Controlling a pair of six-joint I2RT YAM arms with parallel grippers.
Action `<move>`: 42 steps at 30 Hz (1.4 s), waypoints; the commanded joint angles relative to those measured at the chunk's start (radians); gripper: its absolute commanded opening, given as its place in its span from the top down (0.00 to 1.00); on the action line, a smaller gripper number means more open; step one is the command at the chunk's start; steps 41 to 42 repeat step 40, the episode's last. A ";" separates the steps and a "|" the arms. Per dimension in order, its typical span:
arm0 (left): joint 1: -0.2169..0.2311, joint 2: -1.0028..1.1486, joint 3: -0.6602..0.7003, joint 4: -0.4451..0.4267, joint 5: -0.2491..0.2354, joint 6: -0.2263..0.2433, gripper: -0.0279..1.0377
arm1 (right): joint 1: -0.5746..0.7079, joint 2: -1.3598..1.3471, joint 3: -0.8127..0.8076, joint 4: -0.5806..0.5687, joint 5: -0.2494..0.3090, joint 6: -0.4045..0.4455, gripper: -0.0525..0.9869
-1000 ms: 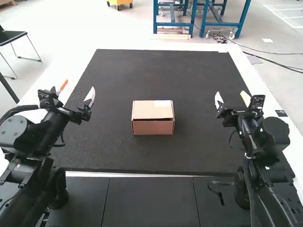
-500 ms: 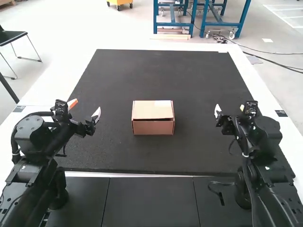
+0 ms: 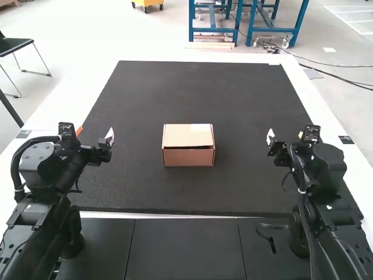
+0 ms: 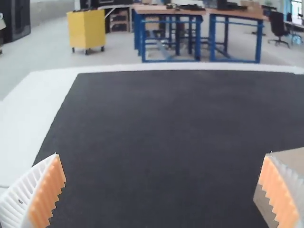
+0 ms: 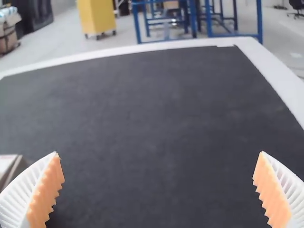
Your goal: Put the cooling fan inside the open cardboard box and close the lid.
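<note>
Both arms have drawn back and sunk lower since the earlier frames. The small brown cardboard box point(image 3: 188, 144) has not shifted.

High view: the box sits mid-mat on the black mat point(image 3: 192, 87) covering the counter point(image 3: 313, 111), flaps shut, contents hidden. The left hand point(image 3: 93, 135) and right hand point(image 3: 285, 139) flank it, well apart, both spread.

Left wrist view: the left hand point(image 4: 161, 199) is spread wide, with a box corner point(image 4: 292, 159) behind one orange-padded finger.

Right wrist view: the right hand point(image 5: 156, 190) is spread wide, with the box edge point(image 5: 7, 164) beside one finger.
</note>
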 commanded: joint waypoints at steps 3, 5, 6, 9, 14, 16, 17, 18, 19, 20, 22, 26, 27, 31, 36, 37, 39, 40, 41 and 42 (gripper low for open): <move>-0.006 -0.007 -0.006 -0.003 -0.050 -0.023 0.07 | 0.007 -0.009 -0.004 -0.003 0.042 0.017 0.08; -0.015 -0.007 -0.006 -0.003 -0.050 -0.017 0.07 | 0.005 -0.009 -0.004 -0.003 0.042 0.013 0.08; -0.018 -0.007 -0.006 -0.001 -0.050 -0.002 0.07 | 0.005 -0.009 -0.004 -0.003 0.042 0.009 0.08; -0.027 -0.007 -0.006 -0.001 -0.050 0.000 0.07 | 0.005 -0.009 -0.004 0.003 0.040 0.009 0.07; -0.029 -0.007 -0.006 -0.001 -0.048 0.002 0.07 | 0.003 -0.009 -0.005 0.008 0.040 0.004 0.07; -0.027 -0.007 -0.006 0.000 -0.050 0.002 0.07 | 0.002 -0.009 -0.005 0.008 0.040 0.003 0.07; -0.029 -0.007 -0.006 0.000 -0.050 0.002 0.07 | 0.002 -0.009 -0.005 0.008 0.040 0.003 0.07; -0.029 -0.007 -0.006 0.000 -0.050 0.002 0.07 | 0.002 -0.009 -0.004 0.008 0.040 0.003 0.07; -0.029 -0.007 -0.006 0.000 -0.048 0.002 0.07 | 0.002 -0.009 -0.005 0.008 0.040 0.003 0.07; -0.029 -0.007 -0.006 0.000 -0.048 0.002 0.07 | 0.002 -0.009 -0.005 0.008 0.040 0.003 0.07; -0.024 -0.007 -0.006 0.000 -0.048 0.002 0.07 | 0.002 -0.009 -0.005 0.008 0.040 0.003 0.07; -0.016 -0.007 -0.006 0.000 -0.048 0.002 0.07 | 0.000 -0.009 -0.005 0.009 0.040 0.003 0.07; -0.015 -0.007 -0.006 0.000 -0.048 0.002 0.07 | 0.000 -0.009 -0.004 0.009 0.040 0.003 0.07; -0.016 -0.007 -0.006 -0.001 -0.048 0.002 0.07 | 0.002 -0.009 -0.004 0.009 0.039 0.003 0.07; -0.015 -0.007 -0.006 0.000 -0.048 0.002 0.07 | 0.000 -0.009 -0.004 0.009 0.040 0.003 0.07; -0.016 -0.007 -0.006 0.000 -0.048 0.002 0.07 | 0.000 -0.009 -0.004 0.009 0.040 0.003 0.07; -0.016 -0.007 -0.006 0.000 -0.048 0.002 0.07 | 0.000 -0.009 -0.005 0.009 0.040 0.003 0.07; -0.015 -0.007 -0.006 0.000 -0.048 0.002 0.07 | 0.002 -0.009 -0.004 0.009 0.040 0.003 0.07; -0.015 -0.007 -0.006 0.000 -0.048 0.002 0.07 | 0.002 -0.009 -0.004 0.009 0.040 0.003 0.07; -0.015 -0.007 -0.006 0.000 -0.048 0.002 0.07 | 0.002 -0.009 -0.004 0.009 0.040 0.003 0.07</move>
